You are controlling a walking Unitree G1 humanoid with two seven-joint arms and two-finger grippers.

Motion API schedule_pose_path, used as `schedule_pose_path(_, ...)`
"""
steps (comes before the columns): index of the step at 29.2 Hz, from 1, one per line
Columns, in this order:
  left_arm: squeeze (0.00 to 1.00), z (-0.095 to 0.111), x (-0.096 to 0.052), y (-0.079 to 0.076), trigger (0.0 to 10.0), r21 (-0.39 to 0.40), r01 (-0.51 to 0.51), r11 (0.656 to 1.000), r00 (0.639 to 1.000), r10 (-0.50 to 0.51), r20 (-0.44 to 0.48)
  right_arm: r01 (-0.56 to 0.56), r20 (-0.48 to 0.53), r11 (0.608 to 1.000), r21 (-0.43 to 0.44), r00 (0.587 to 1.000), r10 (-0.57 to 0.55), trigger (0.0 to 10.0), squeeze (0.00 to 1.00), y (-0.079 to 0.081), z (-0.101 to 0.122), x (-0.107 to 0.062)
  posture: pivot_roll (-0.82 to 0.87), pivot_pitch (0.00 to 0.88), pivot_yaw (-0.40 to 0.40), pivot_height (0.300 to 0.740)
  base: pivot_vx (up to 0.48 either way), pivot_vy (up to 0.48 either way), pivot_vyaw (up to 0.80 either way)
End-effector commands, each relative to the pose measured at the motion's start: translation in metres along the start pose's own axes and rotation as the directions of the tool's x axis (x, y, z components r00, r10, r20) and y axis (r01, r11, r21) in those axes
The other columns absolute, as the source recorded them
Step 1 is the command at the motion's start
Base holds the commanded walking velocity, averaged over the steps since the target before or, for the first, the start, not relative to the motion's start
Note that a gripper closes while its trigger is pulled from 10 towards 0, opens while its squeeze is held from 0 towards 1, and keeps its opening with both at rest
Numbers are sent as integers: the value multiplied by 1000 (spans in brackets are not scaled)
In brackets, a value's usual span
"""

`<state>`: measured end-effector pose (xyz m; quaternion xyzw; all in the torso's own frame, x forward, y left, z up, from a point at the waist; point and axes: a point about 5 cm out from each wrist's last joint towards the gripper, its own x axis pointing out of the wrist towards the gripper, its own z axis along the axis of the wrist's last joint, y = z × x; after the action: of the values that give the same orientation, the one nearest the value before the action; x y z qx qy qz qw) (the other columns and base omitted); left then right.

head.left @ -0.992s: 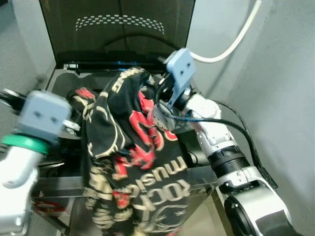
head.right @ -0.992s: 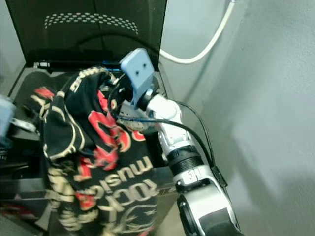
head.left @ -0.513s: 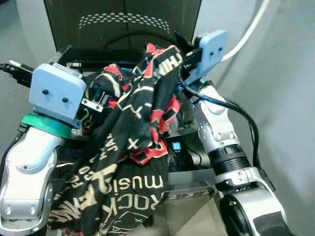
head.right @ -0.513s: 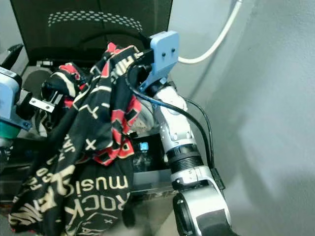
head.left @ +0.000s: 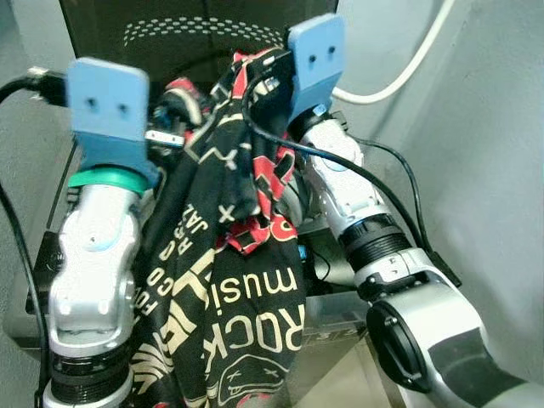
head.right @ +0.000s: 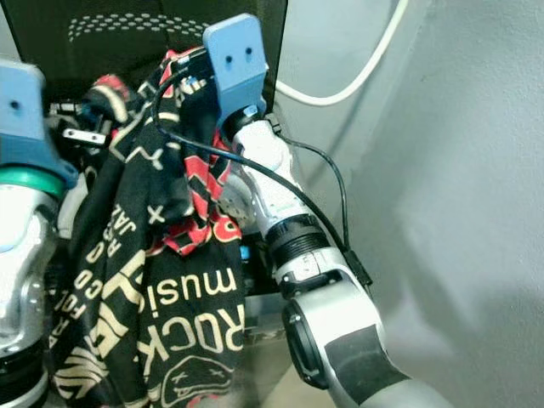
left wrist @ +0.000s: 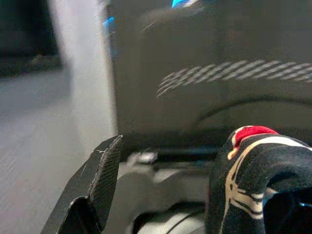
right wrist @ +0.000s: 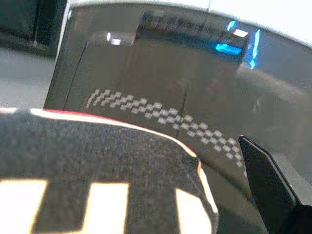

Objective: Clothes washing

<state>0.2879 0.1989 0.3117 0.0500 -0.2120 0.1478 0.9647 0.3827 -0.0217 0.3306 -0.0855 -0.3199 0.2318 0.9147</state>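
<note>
A black garment with red and cream print reading "ROCK music" hangs in a long bunch from both raised grippers, in front of the top-loading washing machine. My left gripper is up at the cloth's top left. In the left wrist view one bare finger stands well apart from the other, which has cloth draped over it. My right gripper holds the top right. Its wrist view shows cloth heaped over one side and a bare finger apart from it.
The machine's dark lid stands open behind the garment. A white hose curves along the grey wall close on the right. A black cable loops beside my right forearm. The drum opening is hidden by cloth.
Both grippers have risen and come closer together, and the garment has come up off the machine's top. It now hangs as one narrow bunch. The head camera has barely shifted.
</note>
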Motion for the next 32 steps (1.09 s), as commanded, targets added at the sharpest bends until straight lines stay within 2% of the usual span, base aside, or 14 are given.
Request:
schedule_pose_path(1, 0, -11, 8, 18, 10000, 13, -101, 995, 990, 102, -92, -9, -25, 1000, -16, 1000, 9, 10000, 0, -1, -6, -3, 223, 37, -50, 740, 0, 0, 0)
schedule_pose_path(4, 0, -33, 21, 49, 10000, 101, -233, 967, 939, 251, -234, -17, -56, 998, -55, 998, 14, 10000, 0, -3, -17, -9, 217, 36, -45, 740, 0, 0, 0)
schedule_pose_path(6, 0, -35, 22, 44, 10000, 100, -138, 985, 955, 159, -251, -24, -83, 997, -76, 996, 18, 10000, 0, -6, -23, -12, 207, 34, -34, 740, 0, 0, 0)
schedule_pose_path(7, 0, -37, 20, 33, 10000, 112, 32, 993, 962, -1, -273, -33, -117, 994, -100, 993, 21, 10000, 0, -10, -30, -17, 201, 35, -27, 740, 0, 0, 0)
schedule_pose_path(12, 0, -37, 15, 27, 10000, 120, 145, 982, 951, -105, -291, -33, -129, 994, -108, 991, 19, 10000, 0, -13, -33, -20, 199, 35, -22, 740, 0, 0, 0)
schedule_pose_path(14, 0, -24, -7, 25, 10000, 380, 298, 875, 954, -282, -98, -12, -114, 997, -81, 993, 3, 10000, 0, -17, -36, -26, 199, 36, -11, 740, 0, 0, 0)
schedule_pose_path(15, 0, -24, -7, 25, 10000, 380, 298, 875, 954, -282, -98, -12, -114, 997, -81, 993, 3, 10000, 0, -17, -36, -26, 199, 36, -11, 740, 0, 0, 0)
schedule_pose_path(17, 0, -23, -21, 24, 10000, 542, 285, 791, 943, -332, -12, 1, -86, 999, -48, 996, -5, 10000, 0, -15, -36, -31, 212, 37, -11, 740, 0, 0, 0)
schedule_pose_path(19, 0, -26, -25, 24, 10000, 587, 274, 762, 942, -334, -5, 6, -69, 1000, -30, 998, -8, 10000, 0, -14, -36, -33, 212, 37, -11, 740, 0, 0, 0)
schedule_pose_path(24, 0, -29, -31, 19, 10000, 601, 301, 740, 928, -372, -6, 9, -49, 1000, -14, 999, -10, 10000, 0, -12, -35, -34, 220, 35, -13, 740, 0, 0, 0)
schedule_pose_path(25, 0, -24, -39, 7, 10000, 494, 404, 770, 890, -457, -15, 2, -15, 1000, 3, 1000, -2, 10000, 0, -10, -32, -39, 214, 35, -11, 740, 0, 0, 0)
schedule_pose_path(27, 0, -24, -39, 7, 10000, 494, 404, 770, 890, -457, -15, 2, -15, 1000, 3, 1000, -2, 10000, 0, -10, -32, -39, 214, 35, -11, 740, 0, 0, 0)
schedule_pose_path(28, 0, -15, -45, -2, 10000, 380, 500, 778, 843, -537, -8, -5, 9, 1000, 14, 1000, 5, 10000, 0, -8, -30, -43, 210, 34, -5, 740, 0, 0, 0)
schedule_pose_path(32, 0, -3, -48, -9, 10000, 320, 560, 764, 800, -599, 30, -9, 22, 1000, 18, 1000, 9, 10000, 0, -8, -29, -46, 204, 35, 1, 740, 0, 0, 0)
